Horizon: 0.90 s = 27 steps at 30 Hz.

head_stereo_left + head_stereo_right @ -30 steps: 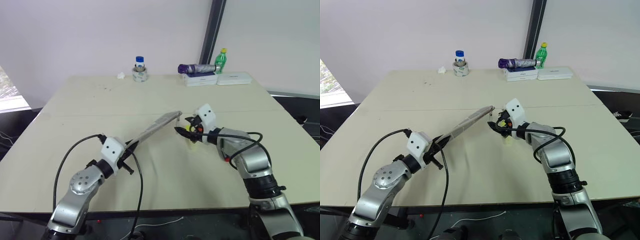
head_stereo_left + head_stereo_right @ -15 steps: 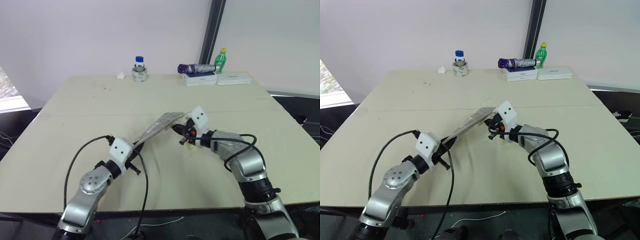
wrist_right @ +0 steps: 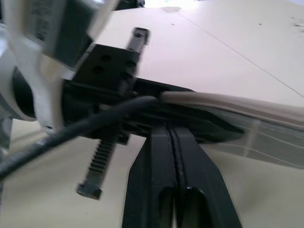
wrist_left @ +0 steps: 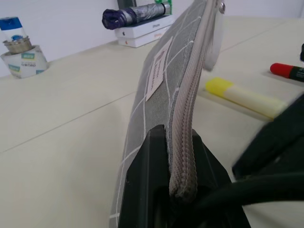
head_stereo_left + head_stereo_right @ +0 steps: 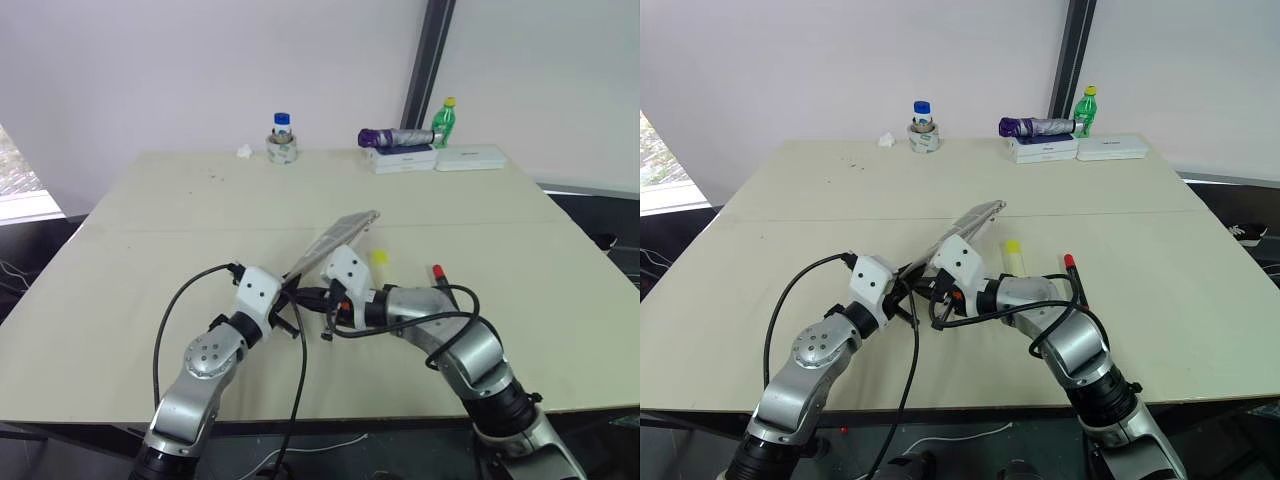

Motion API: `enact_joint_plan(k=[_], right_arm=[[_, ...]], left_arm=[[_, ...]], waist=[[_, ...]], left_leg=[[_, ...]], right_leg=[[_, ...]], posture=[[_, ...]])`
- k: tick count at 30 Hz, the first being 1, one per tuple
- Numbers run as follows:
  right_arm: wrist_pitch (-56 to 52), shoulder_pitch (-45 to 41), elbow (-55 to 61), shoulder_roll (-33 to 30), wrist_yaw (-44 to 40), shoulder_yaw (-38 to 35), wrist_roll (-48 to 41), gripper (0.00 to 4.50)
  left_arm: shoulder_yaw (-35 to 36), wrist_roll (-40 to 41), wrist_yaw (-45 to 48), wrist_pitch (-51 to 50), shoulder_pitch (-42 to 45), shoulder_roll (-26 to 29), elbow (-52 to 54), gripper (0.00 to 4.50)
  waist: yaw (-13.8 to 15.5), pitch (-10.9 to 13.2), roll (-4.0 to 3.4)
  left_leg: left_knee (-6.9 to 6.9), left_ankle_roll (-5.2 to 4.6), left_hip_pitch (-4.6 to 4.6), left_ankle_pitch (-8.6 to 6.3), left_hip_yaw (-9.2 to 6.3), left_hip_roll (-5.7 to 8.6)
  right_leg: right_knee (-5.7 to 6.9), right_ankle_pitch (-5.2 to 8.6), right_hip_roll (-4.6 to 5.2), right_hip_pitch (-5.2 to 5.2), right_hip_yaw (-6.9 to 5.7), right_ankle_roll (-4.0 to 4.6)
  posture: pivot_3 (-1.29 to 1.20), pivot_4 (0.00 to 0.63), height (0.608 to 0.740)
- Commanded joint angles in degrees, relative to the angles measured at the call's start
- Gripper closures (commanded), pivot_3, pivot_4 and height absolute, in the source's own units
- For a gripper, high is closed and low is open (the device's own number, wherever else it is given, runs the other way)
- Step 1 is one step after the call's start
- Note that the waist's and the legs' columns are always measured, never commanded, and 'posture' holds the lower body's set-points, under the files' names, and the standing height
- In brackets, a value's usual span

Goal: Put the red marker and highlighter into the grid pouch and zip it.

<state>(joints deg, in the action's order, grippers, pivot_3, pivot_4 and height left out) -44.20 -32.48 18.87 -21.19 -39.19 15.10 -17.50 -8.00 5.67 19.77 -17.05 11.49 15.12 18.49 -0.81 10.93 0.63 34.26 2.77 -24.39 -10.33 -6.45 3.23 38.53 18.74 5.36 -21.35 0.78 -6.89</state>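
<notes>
Up off the table, the grid pouch (image 5: 338, 240) slants from its low near end to a raised far end. The left gripper (image 4: 171, 183) pinches that near end, its black fingers (image 4: 142, 175) pressed on either side of the zipper edge. The right gripper (image 3: 174, 142) comes in from the other side with its fingers pressed together and nothing between them; its tip sits right at the left gripper, just beside the pouch's near edge.

On the table, beyond the right arm, lies the highlighter (image 5: 1013, 256), well apart from both grippers, and the red marker (image 5: 1073, 275) lies a little further toward the robot's right, partly crossed by the arm's black cable.

From the left wrist, the pouch shows edge-on, with its white label (image 4: 156, 71) and zipper teeth plain, and the highlighter and marker tip beyond it. From the right wrist, the left gripper's toothed bar and cable are seen close, with the pouch's pale edge passing behind. Whether the zipper is open or closed along its length is hard to make out.

At the table's far edge stand a tape roll with a small bottle (image 5: 281, 140), a green bottle (image 5: 443, 120) and white boxes (image 5: 440, 158).
</notes>
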Motion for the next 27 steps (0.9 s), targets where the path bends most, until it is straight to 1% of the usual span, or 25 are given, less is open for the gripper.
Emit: enact_joint_plan(k=[1,3,4,8,12,16,23,24,26,27], right_arm=[[0.9,-0.4,0.3,-4.0,0.3,-4.2,0.8,2.55],[2.0,-0.3,-1.3,-6.4,1.3,-6.0,2.3,1.45],[2.7,-0.4,-2.4,-7.5,1.8,-7.0,2.8,1.0],[5.2,-1.6,-7.0,-10.0,3.5,-10.5,4.4,1.0],[7.4,-2.9,-10.8,-10.6,4.3,-12.5,5.4,1.0],[8.3,-4.7,-14.7,-8.2,6.1,-14.2,4.7,1.0],[12.0,-7.5,-21.3,-4.4,7.5,-14.0,5.8,1.0],[12.3,-7.9,-22.4,-3.9,7.6,-14.2,5.6,1.23],[12.8,-8.5,-23.6,-3.2,7.6,-14.5,5.3,1.87],[13.0,-8.7,-24.0,-3.0,7.4,-14.5,5.1,2.39]], left_arm=[[1.2,0.2,0.1,0.7,0.4,0.2,1.3,4.5],[1.5,0.3,0.3,0.8,0.3,0.3,1.4,4.5],[1.6,0.4,0.4,0.9,0.2,0.3,1.5,4.5],[2.0,0.8,1.0,1.2,-0.1,0.5,1.8,4.5],[2.0,0.9,1.5,1.3,-0.3,0.4,1.9,4.5],[1.9,0.9,1.8,1.5,-0.4,0.3,1.8,4.5],[1.7,0.9,1.9,1.7,-0.7,0.1,2.0,4.5],[1.7,0.9,1.9,1.8,-0.8,0.0,2.1,4.5],[1.7,0.9,1.9,1.8,-0.8,0.0,2.1,4.5],[1.8,0.8,1.9,1.8,-0.8,-0.1,2.0,4.5]], waist=[[0.1,0.0,0.0],[0.1,0.0,0.0],[0.1,0.0,0.0],[-0.1,0.0,0.0],[-0.1,0.0,0.0],[-0.1,0.0,0.0],[-0.1,0.0,0.0],[-0.1,0.0,0.0],[-0.1,0.0,0.0],[-0.1,0.0,0.0]], left_leg=[[0.0,0.0,0.0,0.0,0.0,0.0],[0.0,0.0,0.0,0.0,0.01,0.01],[0.0,0.0,0.0,0.0,0.01,0.01],[-0.02,0.0,0.0,0.0,0.04,0.01],[-0.04,0.0,0.0,0.0,0.06,0.01],[-0.03,0.0,0.0,0.0,0.05,0.0],[-0.03,0.0,0.0,0.0,0.05,0.0],[-0.03,0.0,0.0,0.0,0.05,0.0],[-0.03,0.0,0.0,0.0,0.05,0.0],[-0.03,0.0,0.0,0.0,0.05,0.0]], right_leg=[[-0.01,0.0,0.0,0.0,0.0,0.0],[-0.02,0.0,0.01,0.01,0.0,0.0],[-0.02,0.0,0.01,0.01,0.0,0.0],[-0.02,0.0,0.0,-0.01,0.01,0.0],[-0.02,0.0,-0.01,-0.01,0.01,0.0],[-0.03,0.0,0.0,0.01,0.01,0.0],[-0.03,0.0,0.0,0.0,0.01,0.0],[-0.03,0.0,0.0,0.0,0.01,0.0],[-0.03,0.0,-0.01,0.0,0.01,0.01],[-0.03,0.0,-0.01,0.0,0.01,0.0]], posture=[[0.0,0.15,0.74],[0.0,0.15,0.74],[0.0,0.15,0.74],[0.0,0.15,0.74],[0.0,0.15,0.74],[0.0,0.15,0.74],[0.0,0.15,0.74],[0.0,0.15,0.74],[0.0,0.15,0.74],[0.0,0.15,0.74]])
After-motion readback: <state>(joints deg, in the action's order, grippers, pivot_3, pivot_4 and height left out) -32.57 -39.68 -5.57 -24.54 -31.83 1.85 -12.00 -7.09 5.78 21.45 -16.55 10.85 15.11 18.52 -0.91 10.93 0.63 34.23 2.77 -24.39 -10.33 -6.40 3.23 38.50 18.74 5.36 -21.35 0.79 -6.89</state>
